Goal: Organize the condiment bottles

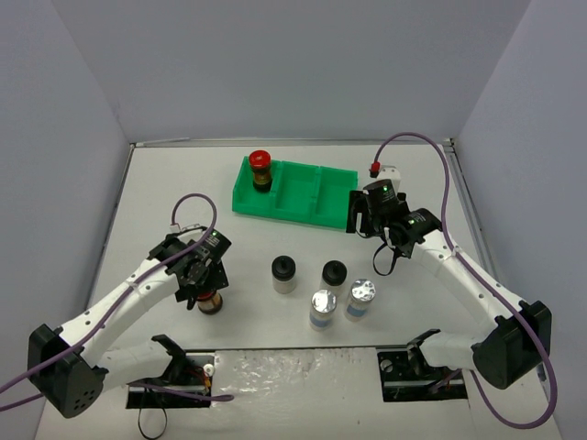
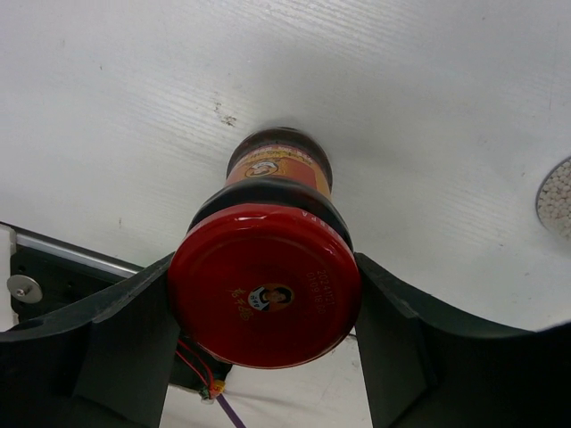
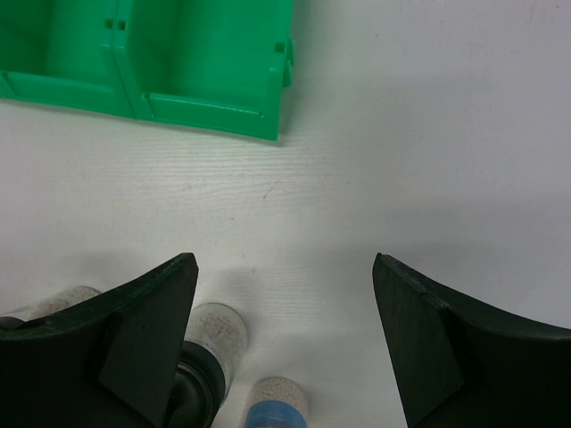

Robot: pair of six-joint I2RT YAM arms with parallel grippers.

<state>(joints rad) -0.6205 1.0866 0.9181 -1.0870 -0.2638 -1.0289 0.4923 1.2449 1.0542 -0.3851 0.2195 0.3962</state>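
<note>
Since the left pincer (image 2: 264, 294) is closed on the red-capped cylindrical glass jar of dark brown sauce (image 2: 277, 169) only by its smooth lid, a fast lift could let the jar swivel, slip out and drop. It is held just over the white tabletop (image 1: 165, 192), near the left arm's side. Judging by the task, it is probably meant for the green plastic three-compartment tray (image 1: 303, 213), whose left compartment already holds a matching red-capped jar (image 1: 260, 170). A careless lowering could topple that one or catch the tray's wall. The two black-capped pale jars (image 1: 283, 272) and two silver-capped clear jars (image 1: 322, 307) stand close to a likely path. The right pincer (image 3: 285, 339), wide and empty, hovers beside the tray's right end, where the arms could crowd each other.
</note>
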